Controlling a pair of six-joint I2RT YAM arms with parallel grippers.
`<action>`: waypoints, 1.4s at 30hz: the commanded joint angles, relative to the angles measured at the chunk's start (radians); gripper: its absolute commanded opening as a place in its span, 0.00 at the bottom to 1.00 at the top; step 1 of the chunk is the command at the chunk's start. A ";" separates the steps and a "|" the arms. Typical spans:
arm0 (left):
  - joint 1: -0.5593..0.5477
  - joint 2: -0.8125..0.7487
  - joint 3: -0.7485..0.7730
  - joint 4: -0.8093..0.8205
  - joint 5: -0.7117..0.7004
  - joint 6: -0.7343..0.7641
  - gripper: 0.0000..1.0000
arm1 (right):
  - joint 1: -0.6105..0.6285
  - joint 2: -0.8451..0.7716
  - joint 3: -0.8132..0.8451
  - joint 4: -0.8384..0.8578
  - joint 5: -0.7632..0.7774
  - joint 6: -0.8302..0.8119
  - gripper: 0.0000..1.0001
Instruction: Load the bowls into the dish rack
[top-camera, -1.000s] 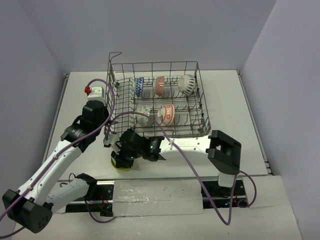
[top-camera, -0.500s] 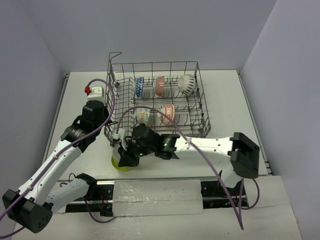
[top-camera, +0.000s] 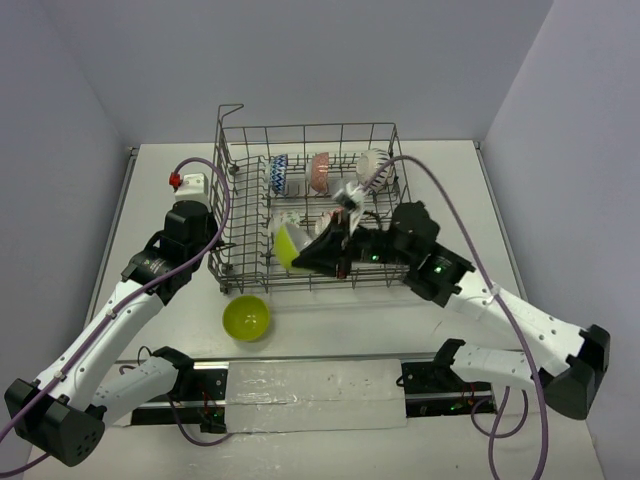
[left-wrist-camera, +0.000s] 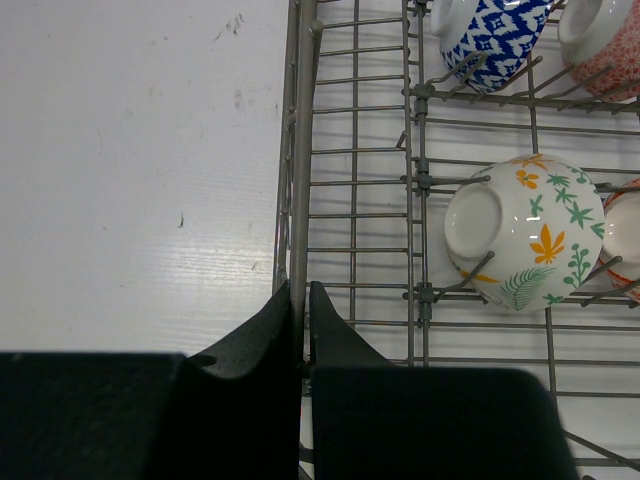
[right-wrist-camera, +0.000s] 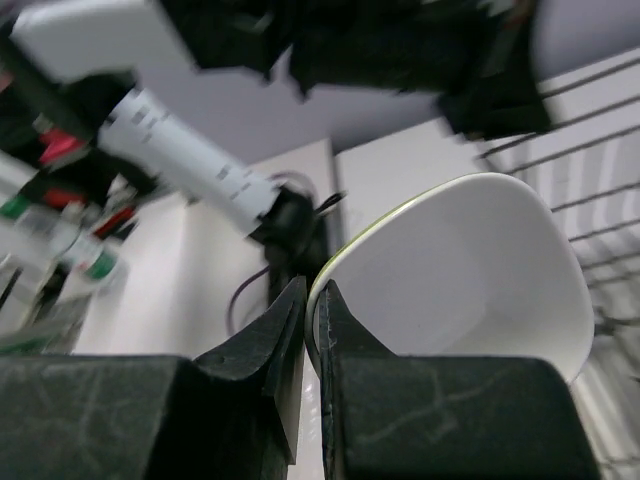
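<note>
Your right hand (top-camera: 306, 257) is pinched shut on the rim of the lime-green bowl (top-camera: 286, 245), which stands on edge above the dish rack (top-camera: 300, 128), near the yellow-floral bowl (left-wrist-camera: 520, 232); the open tines look to be off to its right. Your left hand (left-wrist-camera: 303, 320) is clamped on the rack's side wire

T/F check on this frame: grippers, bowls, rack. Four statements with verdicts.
1. The right gripper pinches a green bowl by its rim. True.
2. The left gripper is open above the table. False: it is shut on the rack, on its side rim.
3. A second green bowl sits on the table, outside the rack. True.
4. The blue-white bowl is on the table. False: it stands in the rack.
</note>
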 joint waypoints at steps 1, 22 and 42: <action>0.021 0.004 0.006 -0.001 -0.050 0.008 0.00 | -0.111 -0.085 -0.002 -0.009 0.153 0.018 0.00; 0.021 0.002 0.005 -0.001 -0.052 0.011 0.00 | -0.763 0.110 -0.193 0.264 -0.168 0.331 0.00; 0.019 -0.009 0.005 0.000 -0.039 0.014 0.00 | -0.826 0.193 -0.233 0.321 -0.109 0.334 0.00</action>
